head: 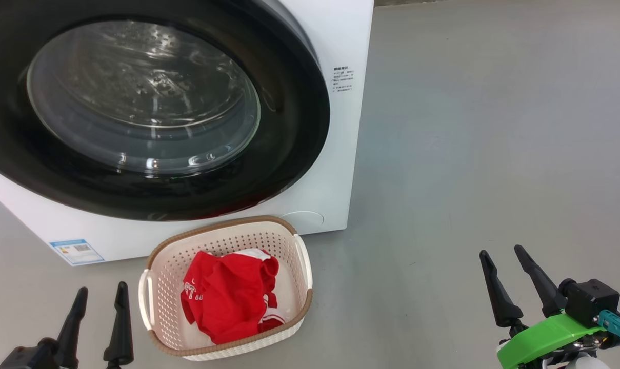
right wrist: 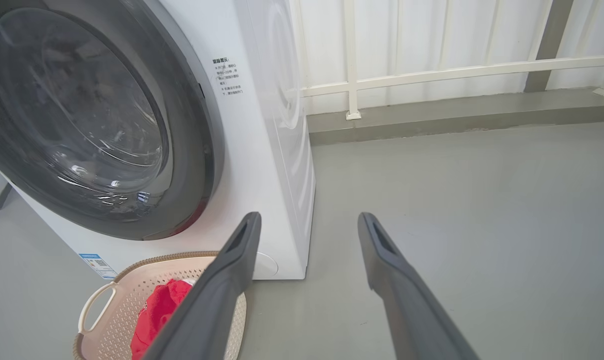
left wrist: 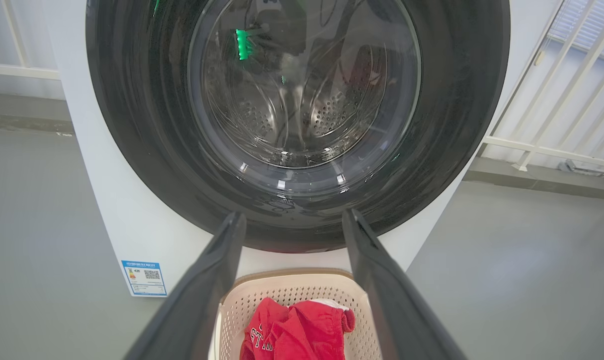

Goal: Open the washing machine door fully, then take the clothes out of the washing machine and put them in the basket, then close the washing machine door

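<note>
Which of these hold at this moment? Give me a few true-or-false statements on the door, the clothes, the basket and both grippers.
1. The washing machine door is closed against the washing machine. True.
2. The red clothes are inside the washing machine. False: they lie in the basket.
3. The left gripper is clamped on the basket's handle. False: it is open, beside the basket and apart from it, holding nothing.
4. The right gripper is open and empty over the grey floor. True.
5. The basket stands on the floor in front of the washing machine, below the door. True.
</note>
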Robot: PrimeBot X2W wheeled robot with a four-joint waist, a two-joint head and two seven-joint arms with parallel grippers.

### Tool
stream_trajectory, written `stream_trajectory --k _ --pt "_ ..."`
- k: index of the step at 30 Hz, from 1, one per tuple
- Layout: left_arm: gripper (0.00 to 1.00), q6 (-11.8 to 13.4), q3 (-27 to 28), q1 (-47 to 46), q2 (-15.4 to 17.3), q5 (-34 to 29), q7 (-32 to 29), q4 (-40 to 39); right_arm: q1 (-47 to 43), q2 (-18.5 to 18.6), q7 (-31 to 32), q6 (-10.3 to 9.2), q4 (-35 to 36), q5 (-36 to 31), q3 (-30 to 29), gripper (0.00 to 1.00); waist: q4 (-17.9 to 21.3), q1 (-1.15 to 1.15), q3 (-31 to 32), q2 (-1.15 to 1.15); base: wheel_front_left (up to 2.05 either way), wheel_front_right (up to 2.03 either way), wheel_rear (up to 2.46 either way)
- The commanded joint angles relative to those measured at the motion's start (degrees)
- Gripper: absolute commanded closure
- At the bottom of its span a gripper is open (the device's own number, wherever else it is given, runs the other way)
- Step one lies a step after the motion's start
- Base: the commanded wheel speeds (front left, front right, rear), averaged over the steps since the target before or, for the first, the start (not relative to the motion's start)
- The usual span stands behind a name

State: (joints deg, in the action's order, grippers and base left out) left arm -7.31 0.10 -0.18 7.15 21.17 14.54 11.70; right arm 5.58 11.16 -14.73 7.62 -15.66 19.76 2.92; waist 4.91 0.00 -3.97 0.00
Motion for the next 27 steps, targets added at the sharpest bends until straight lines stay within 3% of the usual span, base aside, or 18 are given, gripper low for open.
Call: stream_trajectory --k 1,13,14,22,27 --pt "0.00 -0.18 1.98 -0.38 1.00 0.00 0.46 -0.97 -0.04 0.83 -0.27 -0.13 1.49 -0.88 1.15 0.00 -0.08 0.00 -0.03 0.00 0.00 0.00 0.00" --pt "0.00 -0.18 2.20 -0.13 0.64 0.30 0.46 -0.54 0.12 0.99 -0.27 -0.13 1.58 -0.94 1.42 0.00 -0.19 0.00 -0.18 0.00 0.00 0.00 0.00" --pt "1.00 0.00 -0.04 0.34 -0.31 0.09 -0.04 0.89 -0.01 -0.12 0.01 0.00 -0.26 0.08 0.10 1.00 -0.19 0.00 -0.18 0.00 0.00 0.00 0.00" --pt "1.00 0.00 -0.80 2.57 -3.81 0.43 -0.55 6.44 -2.52 -2.79 0.18 0.00 -6.28 0.50 0.28 1.00 -0.21 0.00 -0.18 0.00 0.00 0.00 0.00" --pt "1.00 -0.01 -0.51 2.34 -3.83 3.28 -1.38 6.13 -2.49 -2.94 0.93 -0.01 -5.86 3.49 0.00 1.00 -0.41 0.11 0.09 0.00 0.00 0.00 0.00"
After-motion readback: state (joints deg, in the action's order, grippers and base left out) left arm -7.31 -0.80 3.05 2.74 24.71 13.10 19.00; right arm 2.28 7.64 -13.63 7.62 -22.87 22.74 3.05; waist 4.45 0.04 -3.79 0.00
